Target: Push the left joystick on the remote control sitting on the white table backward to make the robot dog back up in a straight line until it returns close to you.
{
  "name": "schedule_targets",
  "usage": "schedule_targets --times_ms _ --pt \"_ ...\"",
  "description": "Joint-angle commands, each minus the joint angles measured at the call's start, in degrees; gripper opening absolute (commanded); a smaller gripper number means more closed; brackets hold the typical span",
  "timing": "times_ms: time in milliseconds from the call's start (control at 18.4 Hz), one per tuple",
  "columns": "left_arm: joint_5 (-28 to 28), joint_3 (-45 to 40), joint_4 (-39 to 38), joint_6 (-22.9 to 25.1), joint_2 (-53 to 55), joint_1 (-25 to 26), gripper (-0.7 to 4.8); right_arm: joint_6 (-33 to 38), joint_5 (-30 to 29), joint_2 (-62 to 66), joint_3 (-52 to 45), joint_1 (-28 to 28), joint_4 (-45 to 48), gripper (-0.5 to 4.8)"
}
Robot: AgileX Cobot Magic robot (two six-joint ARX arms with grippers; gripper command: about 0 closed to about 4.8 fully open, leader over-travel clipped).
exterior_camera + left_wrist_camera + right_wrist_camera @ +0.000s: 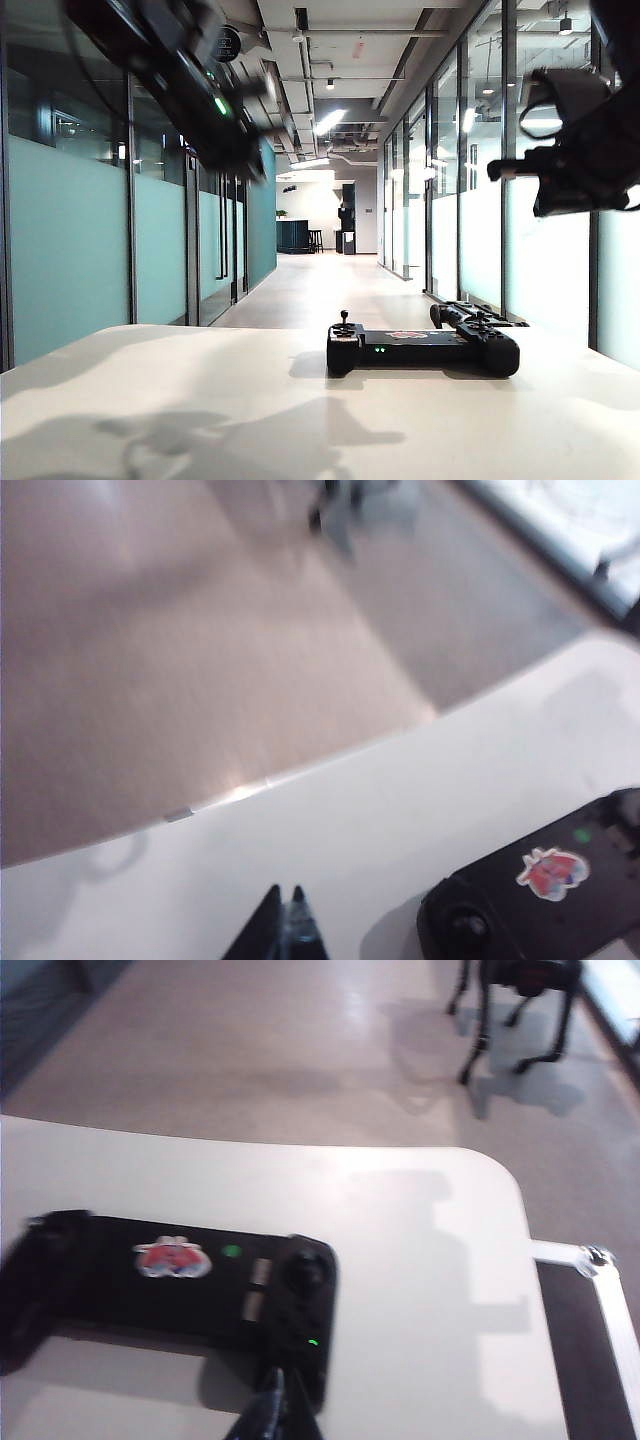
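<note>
Bare white tabletop (150, 420) is seen nearest the exterior camera, crossed by the arms' shadows. Further back, right of the middle, the remote control (420, 348) is laid flat on it, green lights lit, red-and-white sticker facing up. The left joystick (344, 322) is seen standing upright on the squarer end, untouched.

Both arms are held high above the tabletop, well clear of the remote control. The left claw (285, 920) is caught by its wrist camera with its fingertips pressed together, nothing pinched, hanging over bare tabletop just beside the remote control's blocky end. The right claw (275, 1405) is likewise drawn tight with nothing between its tips, hanging over the remote control's near edge.

Beyond the tabletop's rounded edge, the robot dog (515, 1005) is picked up on the floor (250, 1050) in the right wrist view, standing on its thin legs, cut off by the frame edge.
</note>
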Motion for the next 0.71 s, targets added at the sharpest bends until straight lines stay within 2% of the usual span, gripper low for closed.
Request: schedule_targets --times_ms 54,163,272,706 --pt "-1.7 -11.7 9.2 -0.3 -8.6 -0.1 -0.05 -0.9 -4.5 -3.6 -0.2 0.1 -1.9 -0.03" --pt "-3.2 -22.5 14.1 -0.3 -16.8 -0.1 -0.06 -1.2 -5.4 -6.9 -0.2 0.1 -4.5 -0.03" --pt "-3.2 -32.4 17.6 -2.8 -25.0 -0.1 -0.05 -1.4 -5.4 -10.5 -0.2 0.1 -7.1 -0.03" --pt "-6.3 -58.5 21.0 -2.7 -53.3 -0.1 -0.05 -2.8 -7.8 -19.6 -0.3 0.1 -14.4 -0.03"
